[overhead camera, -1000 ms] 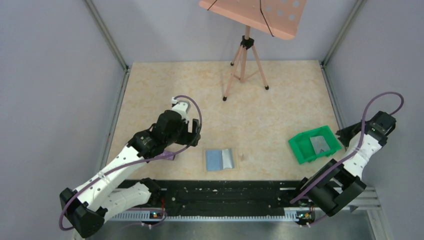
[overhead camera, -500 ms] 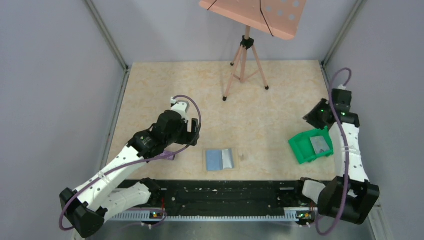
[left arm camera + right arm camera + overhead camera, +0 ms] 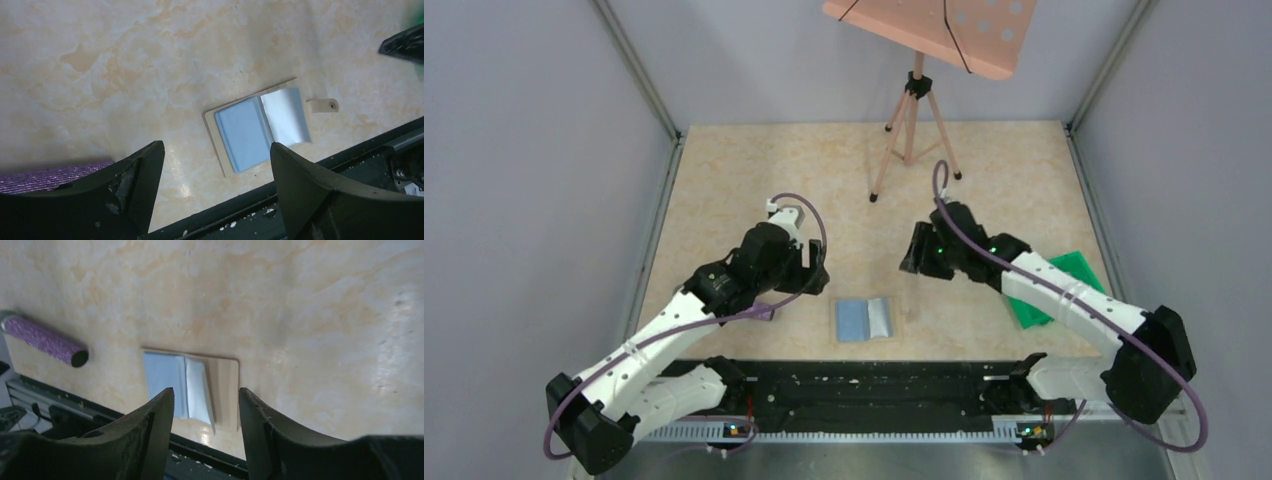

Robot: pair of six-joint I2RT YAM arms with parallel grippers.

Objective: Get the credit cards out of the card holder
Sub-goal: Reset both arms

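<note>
The card holder [image 3: 865, 320] lies open on the table near the front edge, beige rim outside. Its left panel is bare light blue. A pale silver inner leaf [image 3: 881, 318] lies on its right panel, slightly curled. My left gripper [image 3: 812, 274] is open and empty, above the table to the holder's upper left. My right gripper [image 3: 915, 262] is open and empty, above the table to the holder's upper right. The left wrist view shows the holder [image 3: 242, 134] between its open fingers. The right wrist view shows the holder [image 3: 162, 377].
A green tray [image 3: 1074, 266] sits at the right, mostly hidden under my right arm. A purple microphone [image 3: 45, 340] lies left of the holder, below my left arm. A tripod music stand [image 3: 913, 130] stands at the back. The black rail [image 3: 874, 385] runs along the front edge.
My right arm has swung from the right edge by the green tray to the middle of the table, near the holder. It now covers most of the tray. The left arm has barely moved.
</note>
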